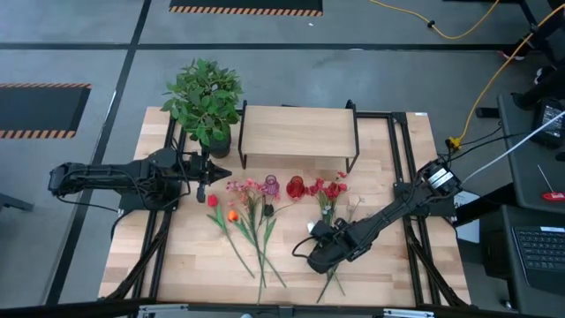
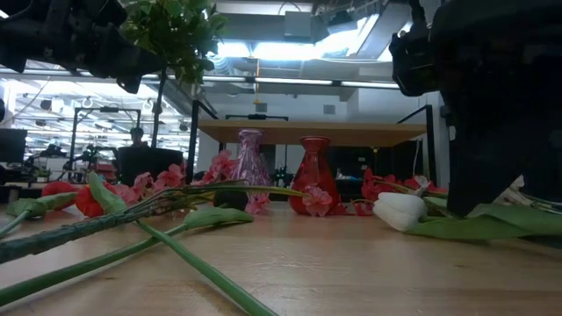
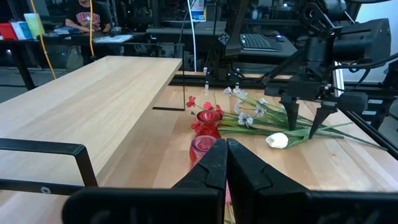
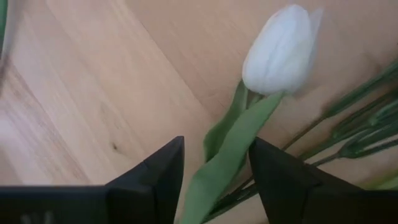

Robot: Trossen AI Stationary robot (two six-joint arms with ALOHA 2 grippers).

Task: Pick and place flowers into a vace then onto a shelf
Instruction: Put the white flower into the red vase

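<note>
Right gripper (image 4: pixel 211 180): nearest the wrist camera; two dark fingers stand apart, straddling the green stem and leaf of the white tulip; fingers not seen pressing on the stem.
White tulip (image 4: pixel 281 50): lies flat on the tabletop, bloom just beyond the right fingertips; in the high view it lies at the right-front part of the table, beside the right gripper (image 1: pixel 316 231).
Flowers (image 1: pixel 252 216): loose pink, red and orange blooms on long green stems, spread across the middle of the table, stems fanning toward the front edge; a second cluster of red and small white blooms lies to the right, under and beside the right arm.
Pink vase (image 1: pixel 271 186): upright, just in front of the shelf, left of the red vase; whether it holds flowers cannot be told.
Red vase (image 1: pixel 295 186): upright, beside the pink vase, close to the shelf's front edge.
Shelf (image 1: pixel 298 131): light-wood board on black legs at the table's rear centre; top surface bare.
Left gripper (image 3: pixel 226 163): fingers closed together, holding nothing; hovers at the left of the table, pointing toward the vases.
Potted plant (image 1: pixel 205 99): bushy green, black pot, rear left, just beside the shelf.
Tabletop (image 1: pixel 194 265): light wood.
Background: a seated person (image 3: pixel 84 14) at a desk beyond the table.
</note>
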